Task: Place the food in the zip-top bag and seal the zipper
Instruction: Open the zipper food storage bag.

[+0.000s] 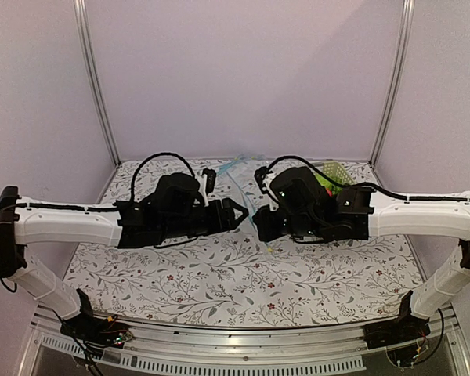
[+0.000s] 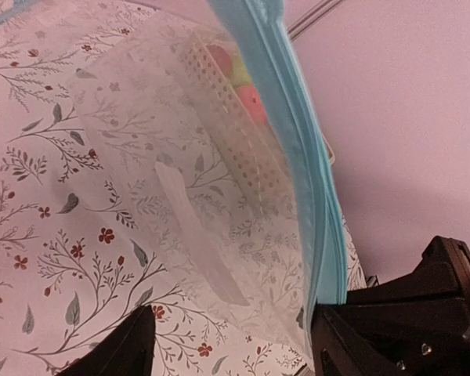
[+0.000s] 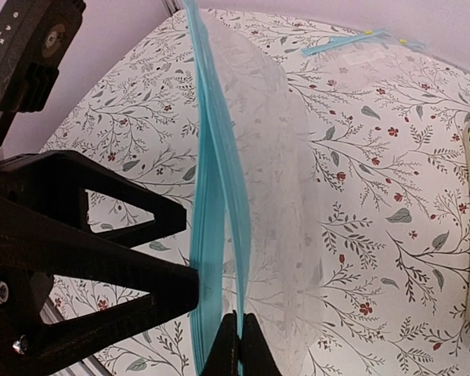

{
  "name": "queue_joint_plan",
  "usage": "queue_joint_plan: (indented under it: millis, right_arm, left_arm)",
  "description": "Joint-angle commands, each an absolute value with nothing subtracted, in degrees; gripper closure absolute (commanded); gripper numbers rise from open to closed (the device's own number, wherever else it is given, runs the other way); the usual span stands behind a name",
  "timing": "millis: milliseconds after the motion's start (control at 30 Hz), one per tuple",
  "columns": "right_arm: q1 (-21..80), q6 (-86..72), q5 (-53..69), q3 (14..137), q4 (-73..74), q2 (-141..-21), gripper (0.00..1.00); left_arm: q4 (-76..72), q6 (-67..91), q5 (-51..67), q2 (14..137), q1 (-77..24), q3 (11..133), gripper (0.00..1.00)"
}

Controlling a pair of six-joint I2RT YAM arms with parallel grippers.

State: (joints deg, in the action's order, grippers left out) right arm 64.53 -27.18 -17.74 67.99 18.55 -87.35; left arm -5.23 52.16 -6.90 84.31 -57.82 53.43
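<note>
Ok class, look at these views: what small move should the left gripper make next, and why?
Probably close the left gripper on the blue strip. Its open jaws stand either side of the bag's mouth edge, the right gripper pinches the strip, and the bag looks empty. A second hold should let both grippers pull the mouth apart.

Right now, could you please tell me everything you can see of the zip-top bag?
The zip-top bag is clear, crinkly plastic with a light blue zipper along its mouth. It is held up over the floral cloth, which shows through it, and it looks empty. The right gripper is shut on the zipper strip. The left gripper has its open jaws on either side of the same edge, not yet pinching.
</note>
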Motion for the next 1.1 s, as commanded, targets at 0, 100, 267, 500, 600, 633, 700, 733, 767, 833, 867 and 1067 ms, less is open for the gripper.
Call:
queue_joint_plan:
  millis: [0, 100, 267, 500, 600, 633, 700, 733, 767, 833, 867, 1067]
  right_arm:
    - [65.45, -26.06, -19.15, 69.86, 19.74, -88.8, 1.0]
    - [65.84, -25.61, -19.35, 70.2, 19.73, -89.26, 1.0]
    - [67.51, -23.99, -21.93, 71.35, 20.52, -90.41, 1.0]
    - [68.16, -23.5, -22.82, 71.98, 21.16, -91.7, 1.0]
    - [68.28, -23.55, -22.94, 71.85, 21.23, -91.68, 1.0]
    - [68.29, -23.55, -23.18, 71.81, 21.25, -91.61, 1.0]
    - [68.29, -23.72, -23.82, 71.74, 21.48, -91.51, 1.0]
    - [68.29, -23.73, -24.08, 71.72, 21.47, -91.5, 1.0]
    - [68.29, -23.73, -24.37, 71.72, 21.49, -91.49, 1.0]
    - [68.23, -23.77, -24.86, 71.72, 21.56, -91.49, 1.0]
    - [68.28, -23.9, -25.26, 71.72, 21.7, -91.56, 1.0]
    - [68.27, -25.71, -27.68, 71.89, 22.93, -91.58, 1.0]
  left_arm:
    - [-4.91, 51.62, -7.03, 83.53, -57.01, 52.65, 0.32]
    - [-4.5, 50.89, -6.65, 84.26, -56.96, 53.92, 0.34]
    - [-4.01, 50.45, -7.32, 85.52, -56.99, 55.51, 0.41]
    - [-4.65, 50.84, -6.96, 86.56, -56.9, 55.99, 0.41]
    - [-4.41, 50.84, -6.55, 86.74, -56.93, 55.9, 0.54]
    - [-4.32, 50.97, -6.47, 86.75, -56.83, 55.78, 0.57]
    - [-4.15, 51.23, -6.38, 86.83, -56.89, 55.57, 0.58]
    - [-3.95, 51.28, -6.35, 86.79, -56.89, 55.55, 0.59]
    - [-3.62, 51.28, -6.37, 86.76, -56.95, 55.54, 0.59]
    - [-2.76, 51.22, -6.63, 86.55, -56.94, 55.42, 0.62]
    - [-2.52, 51.24, -6.81, 86.32, -56.92, 55.19, 0.65]
    - [-2.12, 51.89, -7.46, 84.36, -56.8, 52.46, 0.82]
